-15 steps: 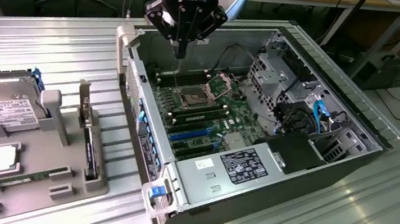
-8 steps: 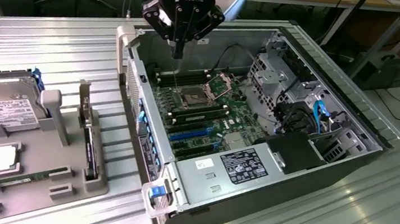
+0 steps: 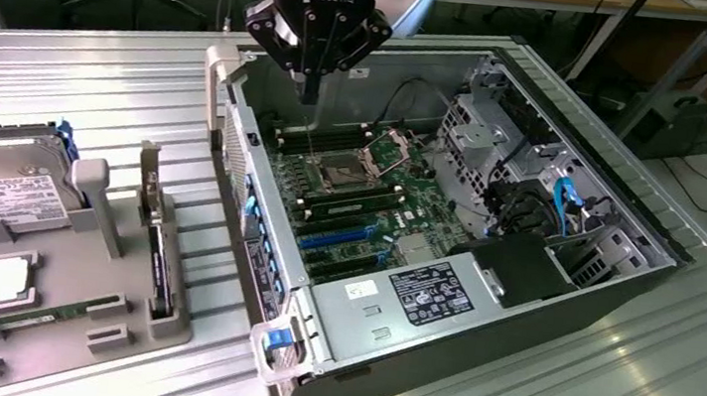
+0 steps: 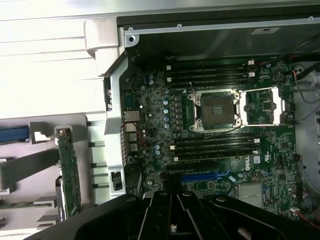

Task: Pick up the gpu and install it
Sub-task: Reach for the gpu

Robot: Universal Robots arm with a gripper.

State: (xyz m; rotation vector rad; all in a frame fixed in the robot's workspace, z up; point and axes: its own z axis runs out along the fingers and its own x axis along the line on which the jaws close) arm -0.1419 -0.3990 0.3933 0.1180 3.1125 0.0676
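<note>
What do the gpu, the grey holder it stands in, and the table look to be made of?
The gpu: green circuit board, matte and dotted with small components on the face that shows. The holder: probably plastic, a uniform matte grey without glare. The table: metal, perhaps aluminium, ribbed and brightly reflective.

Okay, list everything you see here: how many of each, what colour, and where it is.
gpu: one, green board, standing on edge in the holder.
hard drive: one, silver, in the holder, at the exterior view's left.
RAM stick: one, green, standing on edge in the holder.
computer case: one, grey, open, beside the holder.
motherboard: one, green, inside the case.
table: one, ribbed metal, under everything.
gripper: one, black, above the motherboard.
</note>
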